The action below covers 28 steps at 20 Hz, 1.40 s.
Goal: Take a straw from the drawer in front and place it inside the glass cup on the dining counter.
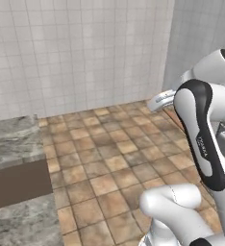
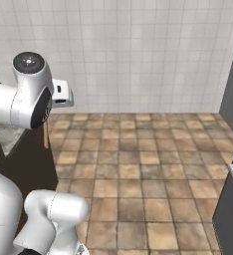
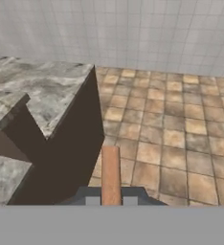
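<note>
got the straw (image 3: 110, 174) pinched tight in my gripper (image 3: 111, 200), carrying it beside the counter (image 3: 47, 91), next I gotta find the cup

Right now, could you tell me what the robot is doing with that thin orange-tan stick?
The white robot arm's gripper is shut on the thin orange-tan straw, which juts forward between the dark fingertips. In the right base view the straw hangs below the hand. The end of the grey-beige marbled dining counter, on its dark brown base, lies just to one side, above brown floor tiles. No glass cup can be made out yet.
</note>
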### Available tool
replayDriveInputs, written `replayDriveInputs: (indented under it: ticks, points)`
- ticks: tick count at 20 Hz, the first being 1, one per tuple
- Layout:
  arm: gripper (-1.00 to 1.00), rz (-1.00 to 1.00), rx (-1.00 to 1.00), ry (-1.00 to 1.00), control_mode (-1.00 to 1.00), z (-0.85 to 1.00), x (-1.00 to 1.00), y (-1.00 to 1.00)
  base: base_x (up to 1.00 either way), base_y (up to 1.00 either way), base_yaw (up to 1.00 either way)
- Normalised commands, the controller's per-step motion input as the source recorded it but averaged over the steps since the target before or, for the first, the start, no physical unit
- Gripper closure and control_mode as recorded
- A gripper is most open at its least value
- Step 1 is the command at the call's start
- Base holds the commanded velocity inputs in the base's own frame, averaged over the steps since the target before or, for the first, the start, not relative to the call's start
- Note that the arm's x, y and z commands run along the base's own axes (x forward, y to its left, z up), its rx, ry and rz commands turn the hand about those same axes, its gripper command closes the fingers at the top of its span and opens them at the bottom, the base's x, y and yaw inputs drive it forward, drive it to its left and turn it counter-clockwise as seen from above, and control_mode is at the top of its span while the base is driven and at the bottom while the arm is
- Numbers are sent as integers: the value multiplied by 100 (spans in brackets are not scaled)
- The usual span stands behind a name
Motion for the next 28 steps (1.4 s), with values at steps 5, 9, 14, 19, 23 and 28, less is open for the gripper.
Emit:
replayDriveInputs:
  ticks: [5, 9, 14, 19, 23, 28]
  points:
    - [100, 0, 0, 0, 100, 0, 0, 0, 100, 7, -1]
    - [100, 0, 0, 0, 100, 0, 0, 0, 100, 7, 0]
    - [100, 0, 0, 0, 100, 0, 0, 0, 100, 0, 5]
    - [100, 0, 0, 0, 100, 0, 0, 0, 100, 0, 15]
    - [100, 0, 0, 0, 100, 0, 0, 0, 100, 0, 25]
    - [100, 0, 0, 0, 100, 0, 0, 0, 100, 0, 36]
